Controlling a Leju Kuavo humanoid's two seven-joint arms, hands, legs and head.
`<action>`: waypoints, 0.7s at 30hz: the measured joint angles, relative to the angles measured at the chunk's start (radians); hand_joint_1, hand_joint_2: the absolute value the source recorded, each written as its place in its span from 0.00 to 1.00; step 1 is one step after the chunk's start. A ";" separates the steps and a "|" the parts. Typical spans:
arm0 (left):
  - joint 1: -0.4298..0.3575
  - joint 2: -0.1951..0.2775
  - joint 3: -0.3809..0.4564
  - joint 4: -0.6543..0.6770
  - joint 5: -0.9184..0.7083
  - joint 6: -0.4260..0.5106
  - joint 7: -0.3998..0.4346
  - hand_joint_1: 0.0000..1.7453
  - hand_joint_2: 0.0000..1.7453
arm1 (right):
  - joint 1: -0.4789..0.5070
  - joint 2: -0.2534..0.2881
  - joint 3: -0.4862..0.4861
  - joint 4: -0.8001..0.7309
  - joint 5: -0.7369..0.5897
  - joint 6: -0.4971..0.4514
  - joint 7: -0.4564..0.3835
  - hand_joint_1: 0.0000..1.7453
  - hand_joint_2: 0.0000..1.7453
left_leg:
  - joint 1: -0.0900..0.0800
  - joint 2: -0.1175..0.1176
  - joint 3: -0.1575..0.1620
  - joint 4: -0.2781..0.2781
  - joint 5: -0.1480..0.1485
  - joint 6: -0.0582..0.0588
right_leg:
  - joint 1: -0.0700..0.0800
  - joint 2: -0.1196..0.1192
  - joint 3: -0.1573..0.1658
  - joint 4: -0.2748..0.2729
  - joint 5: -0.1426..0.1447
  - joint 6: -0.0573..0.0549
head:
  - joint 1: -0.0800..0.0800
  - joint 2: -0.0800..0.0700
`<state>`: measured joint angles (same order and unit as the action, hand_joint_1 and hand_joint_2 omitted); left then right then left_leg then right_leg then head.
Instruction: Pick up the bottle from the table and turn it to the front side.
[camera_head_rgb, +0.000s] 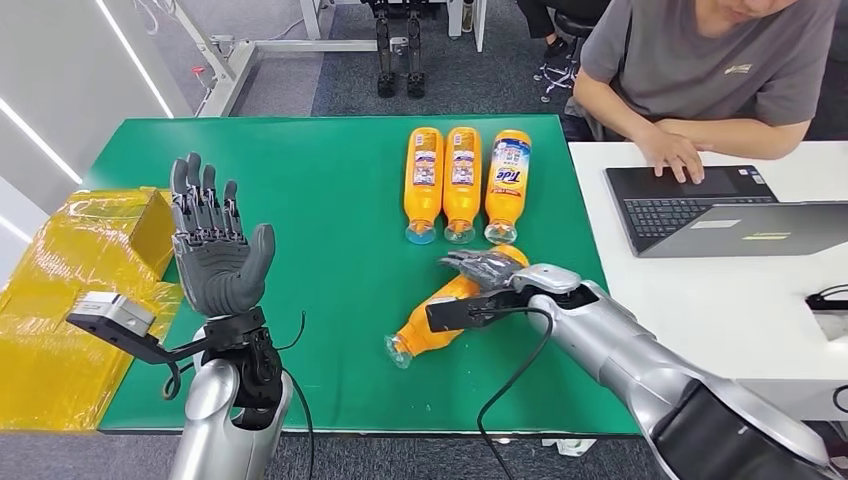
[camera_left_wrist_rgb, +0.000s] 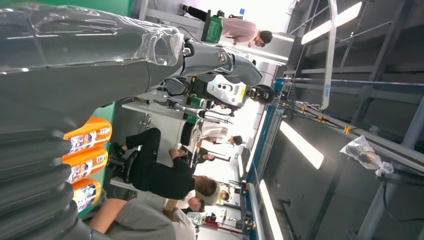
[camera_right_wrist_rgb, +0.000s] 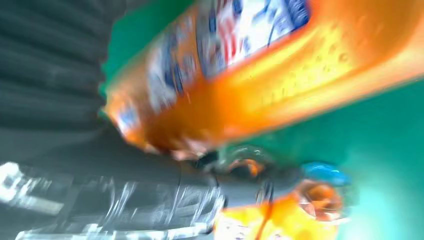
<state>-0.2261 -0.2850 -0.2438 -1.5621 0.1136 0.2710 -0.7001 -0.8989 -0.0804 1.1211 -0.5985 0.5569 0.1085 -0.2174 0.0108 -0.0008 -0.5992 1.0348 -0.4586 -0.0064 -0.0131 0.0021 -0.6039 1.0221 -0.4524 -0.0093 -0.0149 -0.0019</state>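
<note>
Head view showed the bottle (camera_head_rgb: 440, 318) lying slanted on the green table (camera_head_rgb: 320, 200), near its front edge, my right hand (camera_head_rgb: 487, 268) open over its base end. I judged a firm wrap before rolling was needed, lest it slip. Three bottles (camera_head_rgb: 462, 183) lay in a row at the back edge. My left hand (camera_head_rgb: 213, 240) stood raised, fingers spread, holding nothing.

bottle (camera_right_wrist_rgb: 260, 75) label blurred, unreadable
</note>
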 joint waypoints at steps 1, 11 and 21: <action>0.000 0.000 0.000 0.000 -0.001 0.002 0.000 0.00 1.00 | 0.003 0.000 0.006 0.000 0.018 -0.034 0.015 0.00 1.00 | 0.000 0.000 0.000 0.000 0.000 0.000 | 0.000 0.000 0.000 0.000 0.000 0.000 | 0.000 0.000; 0.000 0.000 0.000 0.000 -0.003 0.008 0.000 0.00 1.00 | 0.031 0.000 0.030 -0.001 0.064 -0.125 0.061 0.00 1.00 | 0.000 0.000 0.000 0.000 0.000 0.000 | 0.000 0.000 0.000 0.000 0.000 0.000 | 0.000 0.000; 0.000 0.000 0.000 0.000 -0.003 0.000 0.000 0.00 1.00 | 0.041 0.000 0.031 -0.002 0.071 -0.129 0.077 0.00 1.00 | 0.000 0.000 0.000 0.000 0.000 0.000 | 0.000 0.000 0.000 0.000 0.000 0.000 | 0.000 0.000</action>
<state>-0.2260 -0.2850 -0.2438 -1.5625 0.1106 0.2708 -0.7000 -0.8582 -0.0809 1.1517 -0.6008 0.6274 -0.0203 -0.1406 0.0110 -0.0012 -0.5990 1.0349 -0.4586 -0.0063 -0.0130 0.0018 -0.6038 1.0220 -0.4525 -0.0092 -0.0149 -0.0019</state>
